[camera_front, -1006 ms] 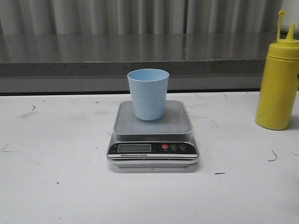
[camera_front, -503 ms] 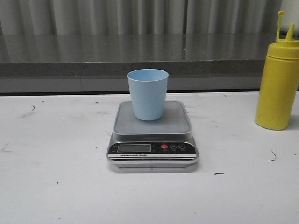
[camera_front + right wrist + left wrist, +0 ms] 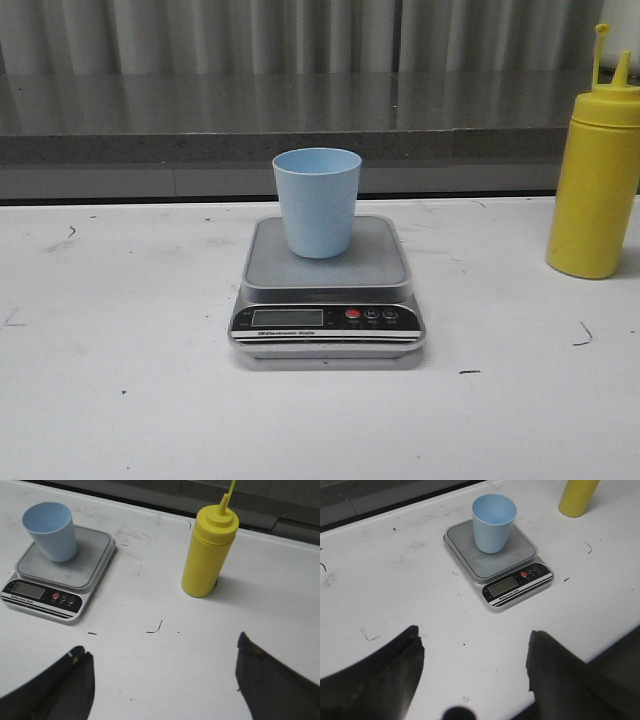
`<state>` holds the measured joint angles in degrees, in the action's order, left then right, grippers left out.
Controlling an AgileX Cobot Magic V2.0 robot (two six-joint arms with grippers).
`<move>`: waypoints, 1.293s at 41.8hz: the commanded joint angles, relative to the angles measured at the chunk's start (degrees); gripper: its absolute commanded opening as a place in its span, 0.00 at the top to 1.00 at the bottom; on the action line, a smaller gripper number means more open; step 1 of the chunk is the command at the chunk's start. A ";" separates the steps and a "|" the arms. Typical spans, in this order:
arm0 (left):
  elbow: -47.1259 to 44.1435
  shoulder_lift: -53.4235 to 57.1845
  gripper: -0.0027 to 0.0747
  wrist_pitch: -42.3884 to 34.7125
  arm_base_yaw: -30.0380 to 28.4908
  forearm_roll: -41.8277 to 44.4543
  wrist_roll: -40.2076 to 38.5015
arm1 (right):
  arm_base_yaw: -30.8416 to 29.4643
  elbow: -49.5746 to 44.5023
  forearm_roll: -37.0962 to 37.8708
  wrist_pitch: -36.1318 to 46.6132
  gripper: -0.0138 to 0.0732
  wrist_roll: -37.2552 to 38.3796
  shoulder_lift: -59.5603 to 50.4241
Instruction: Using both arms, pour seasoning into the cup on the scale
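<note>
The pale blue cup (image 3: 317,201) stands upright on the steel platform of the scale (image 3: 326,290) at the table's middle. The yellow seasoning bottle (image 3: 597,170) stands upright at the far right, capped. Neither arm shows in the front view. In the left wrist view my left gripper (image 3: 474,645) is open and empty over bare table, short of the scale (image 3: 512,582) and cup (image 3: 492,522). In the right wrist view my right gripper (image 3: 162,652) is open and empty, short of the bottle (image 3: 207,555); the scale (image 3: 60,587) and cup (image 3: 51,530) lie off to one side.
The white table top (image 3: 120,400) carries small dark scuff marks. A grey ledge (image 3: 300,140) and a corrugated wall run along the back. The table's near edge shows in the left wrist view (image 3: 615,645).
</note>
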<state>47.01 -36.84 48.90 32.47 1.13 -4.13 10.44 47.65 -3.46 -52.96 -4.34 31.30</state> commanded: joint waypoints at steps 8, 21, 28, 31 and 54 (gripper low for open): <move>1.57 0.05 0.40 -3.83 0.35 -0.40 0.13 | -0.40 1.85 -0.61 2.50 0.16 -1.02 -0.51; 1.57 0.05 0.62 -3.83 0.35 -0.40 0.13 | -0.40 1.85 -0.61 2.39 0.38 -1.02 -0.51; 1.57 0.05 0.89 -3.83 0.35 -0.50 0.13 | -0.40 1.85 -0.61 2.36 0.73 -1.02 -0.51; 1.57 0.05 0.99 -3.83 0.35 -0.50 0.13 | -0.40 1.85 -0.61 2.31 0.86 -1.02 -0.51; 1.57 0.05 0.99 -3.83 0.35 -0.50 0.13 | -0.40 1.85 -0.42 2.03 0.98 -1.02 -0.51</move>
<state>47.01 -36.84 48.90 32.47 1.13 -4.13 10.44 47.65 -3.87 -54.53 -4.68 30.54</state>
